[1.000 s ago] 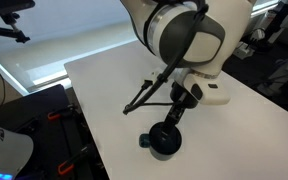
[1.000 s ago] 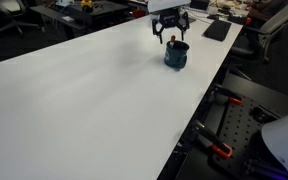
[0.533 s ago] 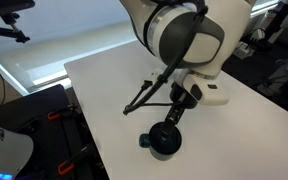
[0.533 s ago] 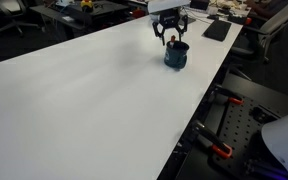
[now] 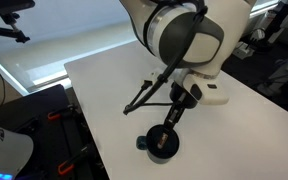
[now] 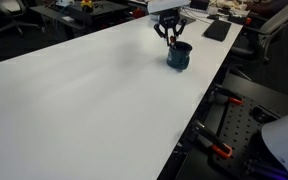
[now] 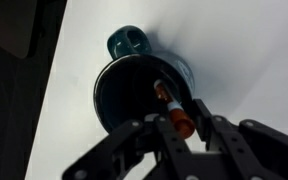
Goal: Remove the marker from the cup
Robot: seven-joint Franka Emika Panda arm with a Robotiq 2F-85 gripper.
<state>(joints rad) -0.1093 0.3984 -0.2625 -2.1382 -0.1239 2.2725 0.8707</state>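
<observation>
On the white table (image 5: 104, 80), close to its edge: a dark blue cup (image 7: 134, 92), upright, with its stubby handle (image 7: 127, 42) toward the top of the wrist view. Inside it, tilted against the rim, the marker (image 7: 167, 103), orange-and-white body down in the cup and red-orange tip up. Directly above, the gripper (image 7: 184, 135), with fingers (image 7: 154, 140) drawn in on either side of the orange end, clamped on it. In both exterior views, gripper (image 6: 172, 35) right over cup (image 6: 179, 58).
</observation>
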